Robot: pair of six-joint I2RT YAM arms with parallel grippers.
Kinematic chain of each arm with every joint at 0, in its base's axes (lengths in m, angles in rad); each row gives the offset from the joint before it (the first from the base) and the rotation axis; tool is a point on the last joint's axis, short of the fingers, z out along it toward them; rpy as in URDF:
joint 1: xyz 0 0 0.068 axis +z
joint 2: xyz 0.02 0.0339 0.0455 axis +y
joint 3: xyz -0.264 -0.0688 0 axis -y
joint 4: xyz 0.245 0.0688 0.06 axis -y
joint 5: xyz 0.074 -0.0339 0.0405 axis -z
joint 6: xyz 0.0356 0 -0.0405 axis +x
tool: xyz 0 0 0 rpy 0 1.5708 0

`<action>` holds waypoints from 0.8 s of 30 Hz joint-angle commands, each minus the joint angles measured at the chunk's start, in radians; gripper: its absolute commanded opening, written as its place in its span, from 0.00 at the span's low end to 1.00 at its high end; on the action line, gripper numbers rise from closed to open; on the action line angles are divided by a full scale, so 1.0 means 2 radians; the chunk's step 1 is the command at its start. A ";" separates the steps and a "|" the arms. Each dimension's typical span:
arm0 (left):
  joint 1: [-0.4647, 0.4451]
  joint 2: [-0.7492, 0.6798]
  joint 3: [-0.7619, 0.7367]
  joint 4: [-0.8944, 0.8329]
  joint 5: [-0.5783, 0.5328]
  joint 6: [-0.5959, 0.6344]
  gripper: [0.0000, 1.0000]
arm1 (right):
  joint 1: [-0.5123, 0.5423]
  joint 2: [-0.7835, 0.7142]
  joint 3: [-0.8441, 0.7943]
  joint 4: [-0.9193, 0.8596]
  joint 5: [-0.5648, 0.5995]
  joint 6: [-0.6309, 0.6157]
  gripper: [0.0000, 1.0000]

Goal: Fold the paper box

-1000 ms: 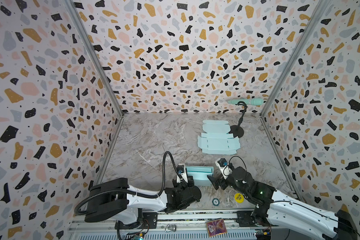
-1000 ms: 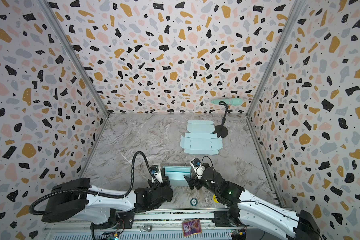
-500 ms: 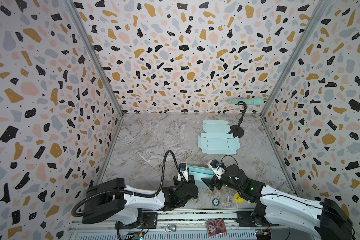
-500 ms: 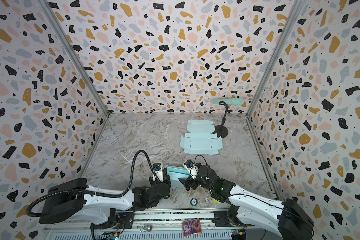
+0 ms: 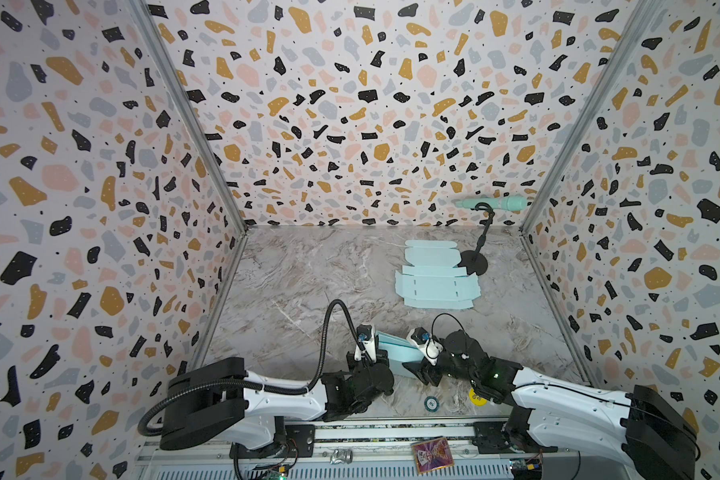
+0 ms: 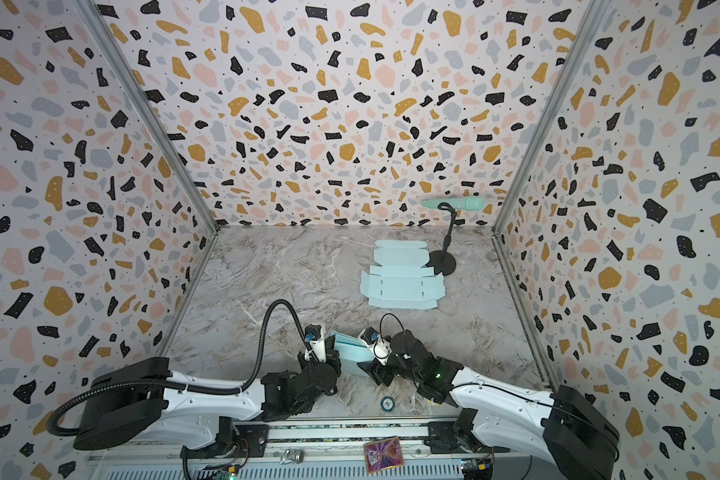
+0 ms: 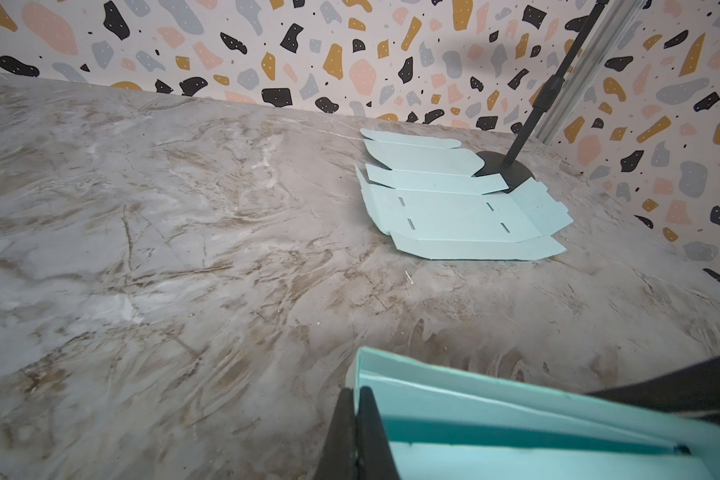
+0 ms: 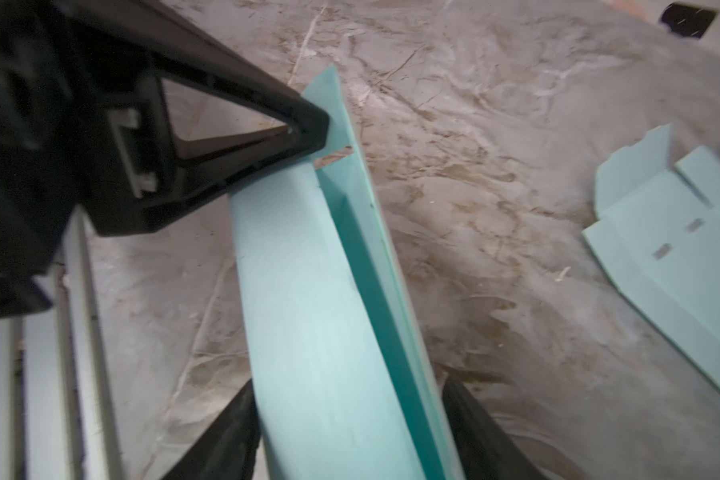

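Table: marble, fills the lower middle of both top views.

Spare flat blank: lies unfolded right of centre, well apart from the work, its corner under the base of a stand.

Paper box: low centre of both top views, between the two arms. It is partly formed into a narrow trough with its long walls raised.

- Step, as I judge it: mid-fold. The long sides are up and the ends are not yet tucked.
- Long axis: runs left to right, sloping from upper left to lower right of the frame, one end to each arm.
- Open side: the darker inside shows in both wrist views, so I take it to face up and toward the back wall.

Left gripper: clenched. Its jaws are pressed together at the box's left end corner, apparently pinching the end wall.

Right gripper: astride the other end. Its fingers look to lie against both long walls, so I read it as grasping the box across its width. That view is blurred, so how firm the grip is stays unclear.

Next move, my judgement: the right side needs a settled hold that does not crush the walls. The left end must stay pinned while an end flap is turned in and seated. Thin card, likely to buckle or spring back.
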 commanded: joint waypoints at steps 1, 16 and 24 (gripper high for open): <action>-0.002 0.006 -0.020 -0.044 0.033 0.005 0.00 | 0.006 0.008 0.014 0.012 0.014 -0.002 0.51; -0.002 -0.004 -0.033 -0.044 0.027 -0.014 0.00 | 0.019 0.019 0.032 0.010 0.113 0.002 0.57; -0.002 0.006 -0.019 -0.059 0.020 -0.022 0.00 | 0.015 -0.132 0.019 -0.038 0.123 0.096 0.89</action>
